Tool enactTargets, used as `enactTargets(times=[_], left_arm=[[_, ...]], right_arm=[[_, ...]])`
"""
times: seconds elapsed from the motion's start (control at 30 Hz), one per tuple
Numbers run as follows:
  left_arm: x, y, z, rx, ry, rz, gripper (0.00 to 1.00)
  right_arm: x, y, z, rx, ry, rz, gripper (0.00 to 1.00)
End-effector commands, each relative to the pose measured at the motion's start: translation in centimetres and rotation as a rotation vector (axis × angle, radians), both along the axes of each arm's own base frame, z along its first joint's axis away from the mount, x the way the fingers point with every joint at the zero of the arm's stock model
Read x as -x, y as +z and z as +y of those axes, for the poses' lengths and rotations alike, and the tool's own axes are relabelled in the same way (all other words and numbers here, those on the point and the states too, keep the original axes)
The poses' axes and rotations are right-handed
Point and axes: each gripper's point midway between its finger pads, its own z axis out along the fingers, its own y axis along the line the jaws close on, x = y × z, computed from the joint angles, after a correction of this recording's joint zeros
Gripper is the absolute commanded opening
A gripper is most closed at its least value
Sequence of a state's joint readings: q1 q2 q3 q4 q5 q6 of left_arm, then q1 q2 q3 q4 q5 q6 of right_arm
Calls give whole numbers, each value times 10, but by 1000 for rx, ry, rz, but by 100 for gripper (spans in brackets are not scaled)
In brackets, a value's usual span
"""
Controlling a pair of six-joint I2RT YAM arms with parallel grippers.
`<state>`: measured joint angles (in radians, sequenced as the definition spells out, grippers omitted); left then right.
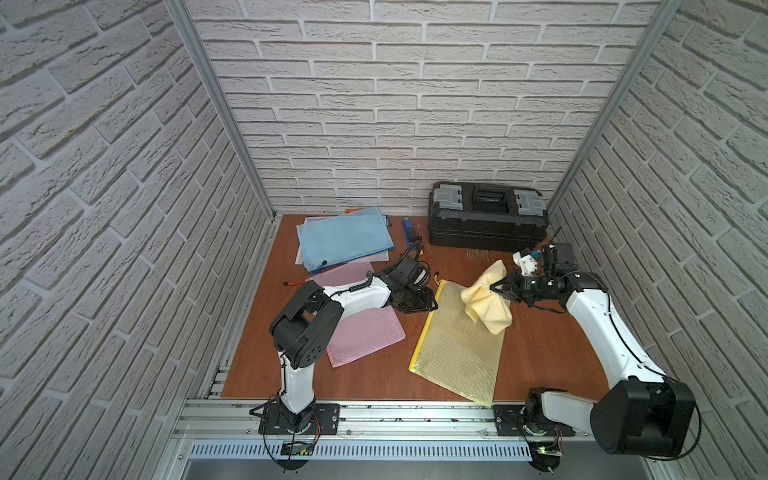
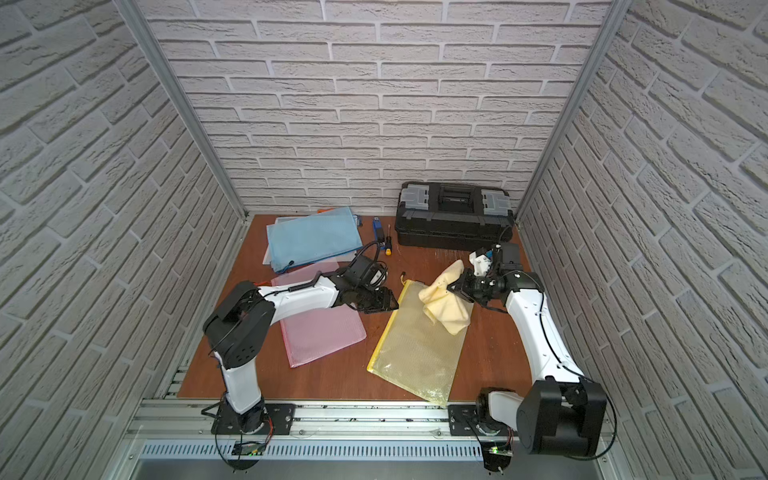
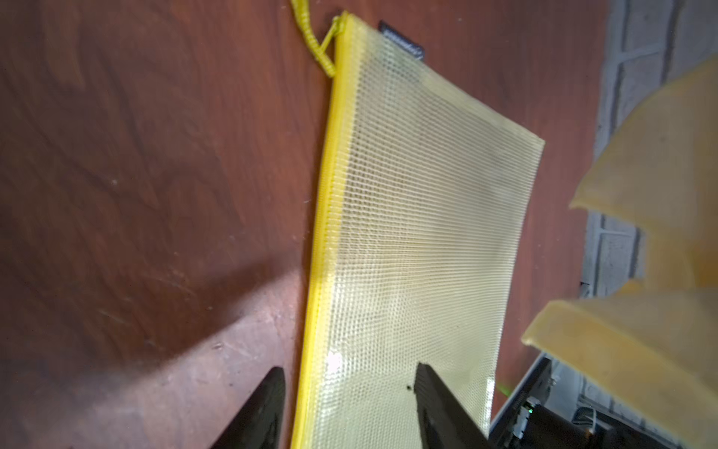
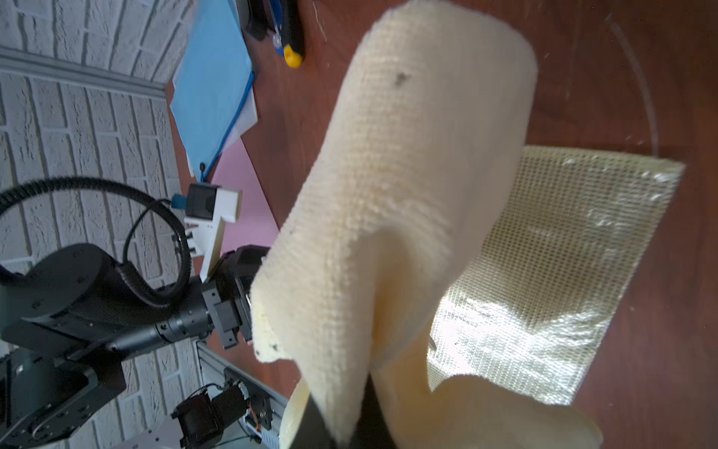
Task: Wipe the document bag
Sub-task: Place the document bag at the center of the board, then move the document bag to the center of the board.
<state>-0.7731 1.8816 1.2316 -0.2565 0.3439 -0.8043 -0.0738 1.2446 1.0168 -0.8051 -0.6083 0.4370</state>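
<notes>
- The brown wooden table (image 1: 374, 374) carries the yellow document bag (image 1: 457, 353), which lies flat on its right half, in front of the right arm and between the two grippers.
- The bag is a see-through mesh pouch, pale yellow with a fine grid weave. A solid bright yellow zip band runs along one long side, and a small dark label sits at one corner in the left wrist view (image 3: 419, 233).
- Its far end lies just beside the left gripper (image 1: 432, 303), whose tips stand at the zip-side far corner. The right gripper (image 1: 493, 286) sits above the opposite far corner.
- The long axis runs from the far middle of the table toward the front edge, with the near end leaning a little to the robot's left. The zip side faces the robot's left. In both top views (image 2: 419, 353) the nearest corner reaches the table's front edge.
- The cream cloth (image 1: 486, 301), bunched and folded, hangs over the bag's far right corner. Whether it rests on the mesh I cannot tell.
- In the left wrist view the left gripper (image 3: 349, 367) has its jaws spread apart, with the zip band running between them and nothing pinched.
- The right gripper is pressed together on the cloth (image 4: 388, 194), pinching a fold of it.
- A yellow zip cord (image 3: 311, 35) trails off one end of the zip band.
</notes>
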Motion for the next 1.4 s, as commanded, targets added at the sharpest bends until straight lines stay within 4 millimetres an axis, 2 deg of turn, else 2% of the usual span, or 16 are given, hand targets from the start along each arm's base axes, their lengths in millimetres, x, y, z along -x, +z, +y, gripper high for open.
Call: enactTargets(times=[0.0, 0.07, 0.1, 0.13, 0.2, 0.27, 0.4, 0.47, 0.6, 0.77, 0.97, 1.07, 1.27, 1.37], left_arm=[[-17, 35, 13, -51, 4, -156, 56], [-11, 56, 28, -36, 36, -212, 49], [-5, 61, 35, -34, 43, -218, 43], [5, 66, 42, -26, 43, -215, 33], [29, 68, 52, -21, 27, -168, 13], [60, 63, 56, -24, -18, -92, 1], [104, 48, 62, -109, -106, -33, 0], [113, 35, 63, -112, -95, 1, 0], [121, 11, 56, -66, -68, 84, 0], [117, -6, 71, -171, -38, 60, 0], [106, -9, 59, -161, -25, 43, 0], [94, -8, 62, -177, 4, 3, 0], [61, -13, 92, -203, 143, -29, 0], [48, -14, 98, -194, 174, -42, 0]], right_arm=[[13, 5, 33, 15, 165, -43, 2], [26, -9, 44, 31, 203, 2, 2], [30, -15, 49, 17, 213, 11, 2], [35, -25, 55, 4, 222, 32, 2], [45, -48, 61, 5, 221, 90, 2], [54, -73, 66, 11, 232, 161, 2], [70, -102, 84, 81, 315, 233, 2], [74, -113, 94, 129, 368, 244, 2], [69, -141, 96, 176, 358, 295, 2], [43, -164, 94, 236, 294, 316, 2], [2, -177, 98, 255, 210, 323, 2], [-12, -177, 99, 235, 186, 328, 2], [-10, -172, 88, 266, 193, 343, 2], [-2, -172, 80, 291, 201, 361, 2]])
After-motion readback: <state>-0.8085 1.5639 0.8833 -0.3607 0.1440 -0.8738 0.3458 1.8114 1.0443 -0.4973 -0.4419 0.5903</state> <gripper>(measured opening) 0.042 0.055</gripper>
